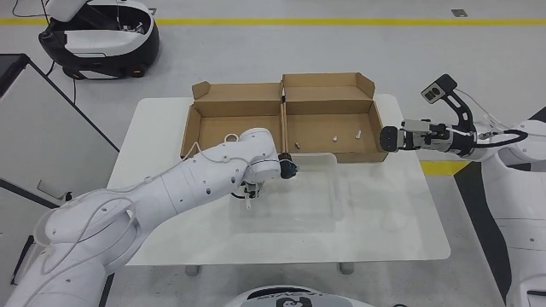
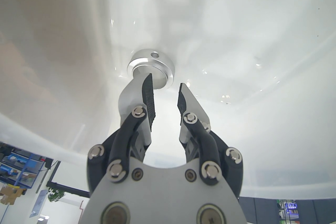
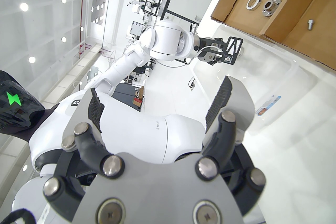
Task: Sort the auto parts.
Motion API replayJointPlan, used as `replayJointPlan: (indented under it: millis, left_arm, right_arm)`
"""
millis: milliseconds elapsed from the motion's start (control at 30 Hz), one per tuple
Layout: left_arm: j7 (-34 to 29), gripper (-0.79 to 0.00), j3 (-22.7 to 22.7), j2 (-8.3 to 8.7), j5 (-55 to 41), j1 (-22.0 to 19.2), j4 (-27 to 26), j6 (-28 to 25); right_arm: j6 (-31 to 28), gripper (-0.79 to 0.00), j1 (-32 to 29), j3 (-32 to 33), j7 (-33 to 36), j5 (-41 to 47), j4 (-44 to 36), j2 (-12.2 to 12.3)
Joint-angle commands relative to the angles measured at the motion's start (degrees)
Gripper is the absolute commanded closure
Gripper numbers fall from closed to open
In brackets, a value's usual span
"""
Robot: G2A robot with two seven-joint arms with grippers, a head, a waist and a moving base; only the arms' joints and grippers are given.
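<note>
The fingers (image 2: 148, 99) of the left gripper (image 2: 164, 83) stand apart with nothing clamped between them. The tip of one ribbed pad lies right at a silver collar (image 2: 151, 66); I cannot tell whether it touches. The collar is a short metal ring with a small threaded hole in its side, and it rests on the floor of the clear bin (image 2: 236, 25). In the top view this gripper (image 1: 288, 170) is low in the far left part of the bin (image 1: 341, 200), just beside the cardboard box (image 1: 281, 94).

The right gripper (image 3: 160, 86) has its fingers spread wide and holds nothing. It hangs (image 1: 386, 139) just off the right end of the box, near its end wall.

The box lies open in two compartments side by side at the far side of the white bench (image 1: 401, 230), with the bin just in front of it. In the right wrist view, the left compartment holds a flat ring (image 3: 253, 3) and a flanged hub (image 3: 270, 7) just beside each other. A bolt (image 3: 310, 24) lies in the right compartment, near the divider.
</note>
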Motion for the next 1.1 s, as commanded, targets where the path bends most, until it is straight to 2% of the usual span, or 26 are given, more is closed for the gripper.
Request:
replayJointPlan:
  millis: [0, 333, 633, 767, 933, 1067]
  left_arm:
    - [0.0, -0.265, 0.0, -0.05, -0.4, -0.1, -0.2, 0.0]
    - [0.0, -0.259, 0.0, 0.23, -2.1, -0.8, -1.5, 0.0]
    - [0.0, -0.222, 0.0, 0.88, 1.1, -1.0, -2.4, 0.0]
    - [0.0, -0.157, 0.0, 1.14, 3.2, -0.5, -3.4, 0.0]
    - [0.0, -0.012, 0.0, 1.51, 4.4, -0.5, -5.1, 0.0]
    - [1.1, 0.0, 0.0, 1.94, 6.3, -0.3, -5.8, -1.1]
  right_arm:
    - [0.0, -0.785, 0.0, 0.0, 0.0, 0.0, 0.0, 0.0]
    - [0.0, -0.785, 0.0, 0.0, 0.0, 0.0, 0.0, 0.0]
    - [0.0, -0.785, 0.0, 0.0, 0.0, 0.0, 0.0, 0.0]
    - [0.0, -0.785, 0.0, 0.0, 0.0, 0.0, 0.0, 0.0]
    - [0.0, -0.785, 0.0, 0.0, 0.0, 0.0, 0.0, 0.0]
    - [0.0, -0.785, 0.0, 0.0, 0.0, 0.0, 0.0, 0.0]
